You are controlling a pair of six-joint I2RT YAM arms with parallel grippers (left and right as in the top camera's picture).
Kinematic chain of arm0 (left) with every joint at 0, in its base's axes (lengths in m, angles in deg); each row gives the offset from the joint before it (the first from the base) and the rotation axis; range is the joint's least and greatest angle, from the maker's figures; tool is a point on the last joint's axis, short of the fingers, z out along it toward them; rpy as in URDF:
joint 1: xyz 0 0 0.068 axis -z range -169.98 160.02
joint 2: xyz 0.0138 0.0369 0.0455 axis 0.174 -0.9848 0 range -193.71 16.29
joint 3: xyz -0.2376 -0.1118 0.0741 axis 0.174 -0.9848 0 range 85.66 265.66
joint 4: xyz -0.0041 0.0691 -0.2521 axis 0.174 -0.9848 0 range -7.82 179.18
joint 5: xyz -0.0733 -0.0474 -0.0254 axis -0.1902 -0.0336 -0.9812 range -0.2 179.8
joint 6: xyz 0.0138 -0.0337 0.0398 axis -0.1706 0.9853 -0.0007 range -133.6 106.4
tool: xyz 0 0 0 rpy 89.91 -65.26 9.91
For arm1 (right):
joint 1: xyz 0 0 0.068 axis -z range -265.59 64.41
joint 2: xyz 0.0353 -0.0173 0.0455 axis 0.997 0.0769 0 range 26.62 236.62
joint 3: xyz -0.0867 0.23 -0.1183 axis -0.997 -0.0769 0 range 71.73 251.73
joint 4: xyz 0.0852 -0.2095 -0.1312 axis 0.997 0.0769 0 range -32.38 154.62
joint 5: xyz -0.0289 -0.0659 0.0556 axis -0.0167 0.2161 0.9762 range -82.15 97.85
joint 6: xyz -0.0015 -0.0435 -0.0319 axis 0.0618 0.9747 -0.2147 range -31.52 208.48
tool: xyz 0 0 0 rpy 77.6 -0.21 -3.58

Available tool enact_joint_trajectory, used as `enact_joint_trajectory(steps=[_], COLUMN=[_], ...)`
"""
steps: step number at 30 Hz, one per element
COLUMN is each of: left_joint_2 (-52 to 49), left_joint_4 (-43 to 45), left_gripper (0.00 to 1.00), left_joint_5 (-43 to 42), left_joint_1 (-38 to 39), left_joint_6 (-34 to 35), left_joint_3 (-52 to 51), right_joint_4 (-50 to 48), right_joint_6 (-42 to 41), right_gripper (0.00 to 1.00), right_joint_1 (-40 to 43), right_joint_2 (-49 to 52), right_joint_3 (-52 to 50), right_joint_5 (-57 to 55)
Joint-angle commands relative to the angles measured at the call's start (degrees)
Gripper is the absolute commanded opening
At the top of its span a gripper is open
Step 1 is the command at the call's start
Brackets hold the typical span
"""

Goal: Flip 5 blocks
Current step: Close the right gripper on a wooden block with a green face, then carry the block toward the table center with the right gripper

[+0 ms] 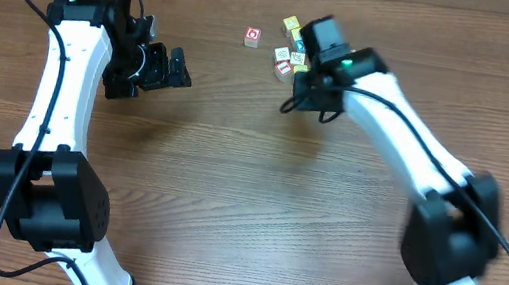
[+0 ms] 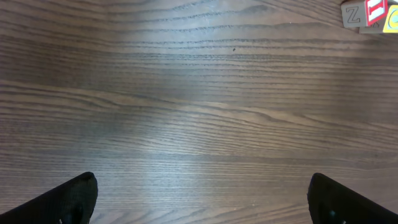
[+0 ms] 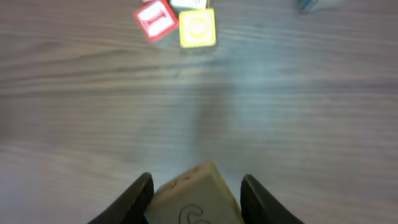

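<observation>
- One pale block (image 3: pixel 189 202), a dark curled mark on its upper face, sits tilted between the fingers of the right gripper (image 3: pixel 194 186); the jaws are drawn in against its two sides and have hold of it
- It is clear of the table (image 3: pixel 298 124)
- Ahead of it, well apart, lie a red block (image 3: pixel 155 18) and a yellow block (image 3: pixel 198 28), just beside each other
- Overhead, the cluster of blocks (image 1: pixel 292 52) lies at the far side by the right arm, with a lone block (image 1: pixel 252 37) apart, toward the left arm
- Left gripper (image 2: pixel 202 202) hovers over bare wood, jaws spread wide, holding nothing
- Step in hand, by my judgement: carrying the gripped block away from the cluster; how many flips are done cannot be told
- Next move calls for bringing the block down onto the open table, then a gentle release clear of the neighbours
</observation>
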Motion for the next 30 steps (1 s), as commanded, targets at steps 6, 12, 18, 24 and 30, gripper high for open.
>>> enact_joint_trajectory(steps=[6,12,18,24,30], left_joint_2=[0.04,0.04,0.04,0.04,0.04], left_joint_4=[0.04,0.04,0.04,0.04,0.04], left_gripper=[1.0,1.0,1.0,1.0,1.0], left_joint_5=[-0.07,-0.07,-0.07,-0.07,-0.07], left_joint_1=[0.02,0.02,0.02,0.02,0.02], left_joint_6=[0.59,0.59,0.59,0.59,0.59], left_joint_3=[1.6,1.6,1.6,1.6,1.6], right_joint_4=[15.3,14.45,0.15,-10.91,-14.73], right_joint_6=[-13.68,-14.23,-21.49,-24.41,-24.37], right_gripper=[0.33,0.33,0.33,0.49,0.78], right_joint_1=[-0.76,-2.4,-7.96,-12.85,-14.01], right_joint_2=[-11.8,-11.78,-11.78,-11.67,-11.61], right_joint_3=[1.79,-7.65,-20.48,-28.79,-31.58], right_joint_5=[4.46,11.98,9.84,1.18,0.61])
